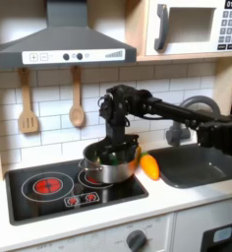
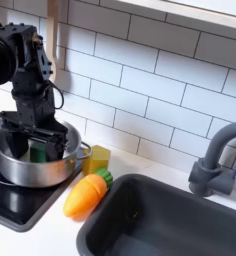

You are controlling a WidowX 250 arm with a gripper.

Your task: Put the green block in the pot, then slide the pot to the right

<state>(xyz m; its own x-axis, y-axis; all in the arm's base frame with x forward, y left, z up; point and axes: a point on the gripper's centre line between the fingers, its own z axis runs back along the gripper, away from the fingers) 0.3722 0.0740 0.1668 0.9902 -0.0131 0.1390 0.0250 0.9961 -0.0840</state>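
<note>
A: Pot (image 2: pixel 30 168) is seen as shiny silver, green block (image 2: pixel 40 152) inside as bright green. Arm and gripper (image 2: pixel 38 138): black.

B: Noted. Carrot (image 2: pixel 85 195) is shown orange w/ green top; yellow block (image 2: pixel 98 157) beside it. Hob (image 1: pixel 29 197) black w/ red rings; wall tiles (image 2: pixel 160 60) white; sink (image 2: pixel 180 225) dk grey.

White subway-tile wall (image 1: pixel 49 94), grey range hood (image 1: pixel 64 41) at 11 o'clock, microwave (image 1: pixel 192 27) at 1 o'clock, wooden utensils (image 1: pixel 28 103) hanging, dark sink (image 2: pixel 160 220) with grey faucet (image 2: pixel 215 160), white bench (image 1: pixel 98 224).
</note>
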